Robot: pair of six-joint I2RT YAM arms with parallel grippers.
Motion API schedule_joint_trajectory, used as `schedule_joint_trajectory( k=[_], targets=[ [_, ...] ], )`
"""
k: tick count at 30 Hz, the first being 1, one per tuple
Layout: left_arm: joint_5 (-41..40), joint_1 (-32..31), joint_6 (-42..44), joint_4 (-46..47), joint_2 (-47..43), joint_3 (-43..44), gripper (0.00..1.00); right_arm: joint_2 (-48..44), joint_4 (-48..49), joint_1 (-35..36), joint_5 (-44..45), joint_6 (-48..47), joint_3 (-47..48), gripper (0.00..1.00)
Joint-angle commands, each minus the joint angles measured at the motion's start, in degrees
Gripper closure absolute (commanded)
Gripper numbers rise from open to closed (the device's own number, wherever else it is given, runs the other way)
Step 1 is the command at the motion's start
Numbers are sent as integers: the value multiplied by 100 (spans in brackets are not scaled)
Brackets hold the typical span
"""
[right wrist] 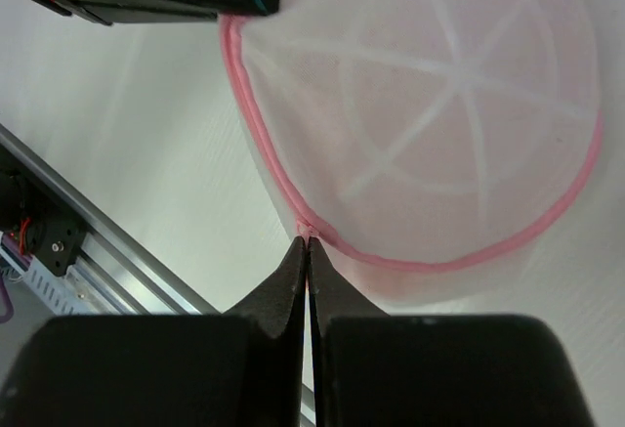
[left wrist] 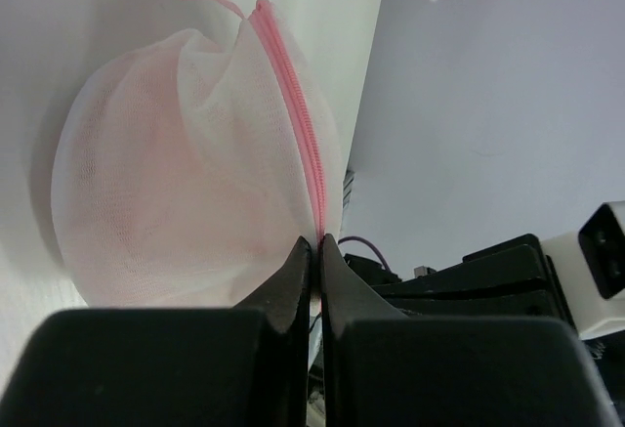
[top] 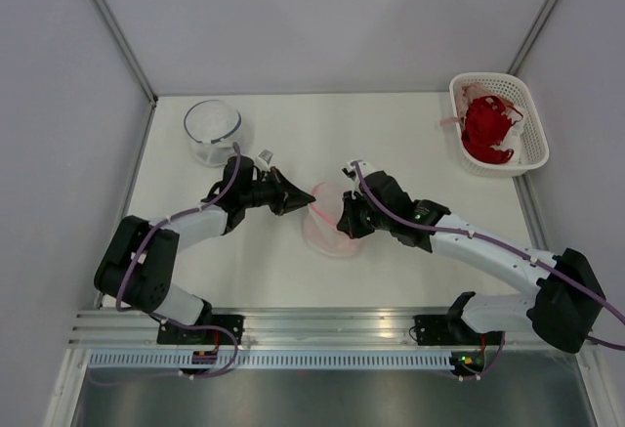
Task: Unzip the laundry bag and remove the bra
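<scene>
The laundry bag (top: 328, 220), a round white mesh pod with a pink rim, lies mid-table between both arms. My left gripper (top: 305, 202) is shut on the bag's edge, at the near end of the pink zipper (left wrist: 298, 124); its tips (left wrist: 318, 243) pinch the seam. My right gripper (top: 345, 220) is shut on the pink rim (right wrist: 264, 153) from the opposite side, tips (right wrist: 307, 243) closed on a small pink tab. The mesh dome (right wrist: 439, 105) shows white ribs. The bra appears only as a faint pink tint (left wrist: 146, 222) through the mesh (left wrist: 176, 153).
A white mesh laundry bag with a blue rim stands at the back left. A white lattice basket (top: 527, 114) with a red garment (top: 486, 129) sits at the back right. An aluminium rail (top: 332, 324) runs along the near table edge. Grey walls enclose the table.
</scene>
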Motion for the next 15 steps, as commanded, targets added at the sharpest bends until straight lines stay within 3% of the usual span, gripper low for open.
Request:
schedule_joint_trajectory(
  k=[1, 15],
  targets=[
    [333, 322, 17, 317, -149, 45, 98, -121, -248, 13, 350, -61, 116, 100],
    [1274, 885, 448, 212, 668, 318, 98, 441, -792, 13, 1492, 88, 238, 100]
  ],
)
